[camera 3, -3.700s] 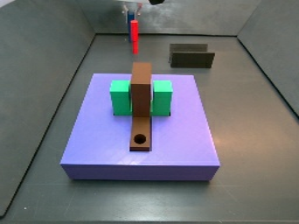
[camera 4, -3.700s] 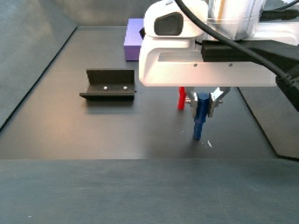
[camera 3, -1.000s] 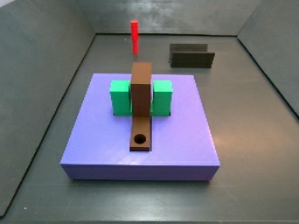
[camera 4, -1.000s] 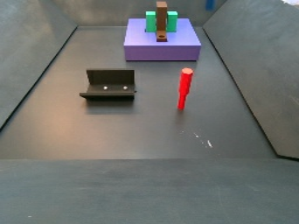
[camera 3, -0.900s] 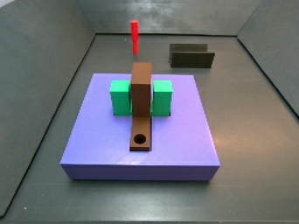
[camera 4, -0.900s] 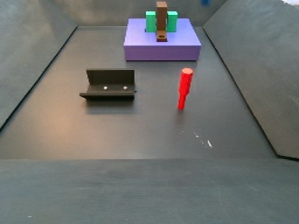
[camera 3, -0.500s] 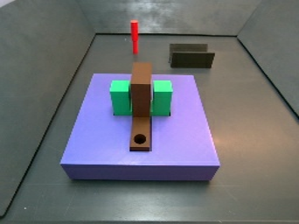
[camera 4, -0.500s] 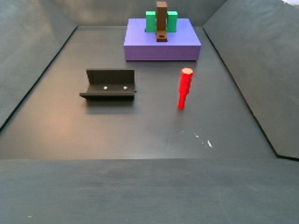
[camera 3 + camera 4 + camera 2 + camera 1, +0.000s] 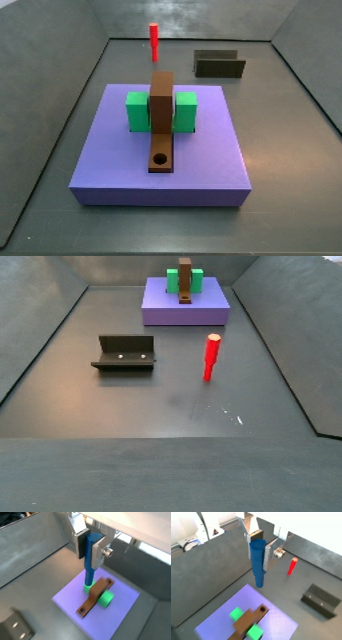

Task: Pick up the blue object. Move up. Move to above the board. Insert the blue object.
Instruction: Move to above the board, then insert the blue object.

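Laboratory robot test cell: a bare dark grey floor enclosed by plain grey walls. Around the purple slab (image 9: 160, 145) stand only test pieces, namely the two green blocks (image 9: 160, 111), the board (image 9: 162, 120), a red stick (image 9: 210, 357) and the fixture (image 9: 124, 352). The gripper (image 9: 261, 543), high above the slab, grips the blue object (image 9: 258, 563).

Gripper (image 9: 263, 543) in both wrist views: flat silver finger plates, dark pads, screw heads, white housing behind.

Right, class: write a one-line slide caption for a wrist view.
Gripper holds the blue object upright, high above the board on the purple slab.
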### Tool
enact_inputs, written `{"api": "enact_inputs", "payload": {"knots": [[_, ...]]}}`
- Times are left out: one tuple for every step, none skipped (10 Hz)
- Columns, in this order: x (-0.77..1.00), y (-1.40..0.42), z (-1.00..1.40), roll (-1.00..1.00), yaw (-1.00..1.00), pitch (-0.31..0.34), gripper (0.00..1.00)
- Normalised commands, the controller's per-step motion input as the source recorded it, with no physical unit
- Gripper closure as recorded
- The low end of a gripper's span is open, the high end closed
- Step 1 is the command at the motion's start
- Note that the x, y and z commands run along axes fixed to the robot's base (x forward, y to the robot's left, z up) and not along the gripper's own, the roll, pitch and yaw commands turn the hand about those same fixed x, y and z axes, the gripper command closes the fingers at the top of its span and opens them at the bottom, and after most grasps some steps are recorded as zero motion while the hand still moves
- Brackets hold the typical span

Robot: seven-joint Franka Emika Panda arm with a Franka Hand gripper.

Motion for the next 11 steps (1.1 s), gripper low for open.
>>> {"api": "enact_inputs", "payload": {"knots": [[0.12,-0.24,0.04,0.04,0.01,0.128,1.00],[0.01,0.00,-0.04,-0.05,0.00,0.000,1.00],[0.00,0.00,-0.08,-0.09,0.00,0.000,1.00],[0.00,-0.20,-0.20,-0.14,0.00,-0.010,1.00],[0.00,-0.41,-0.20,-0.41,0.00,0.000,1.00],[0.00,-0.48,-0.07,-0.48,0.00,-0.007,1.00],[0.03,-0.65,-0.25,-0.39,0.00,0.000,1.00],[0.10,-0.80,-0.49,-0.21,0.00,-0.049,1.00],[0.09,-0.84,-0.51,-0.19,0.00,-0.063,1.00],[0.03,-0.93,-0.64,-0.11,0.00,-0.109,1.00],[0.05,-0.72,-0.82,0.00,-0.07,-0.210,1.00]]}}
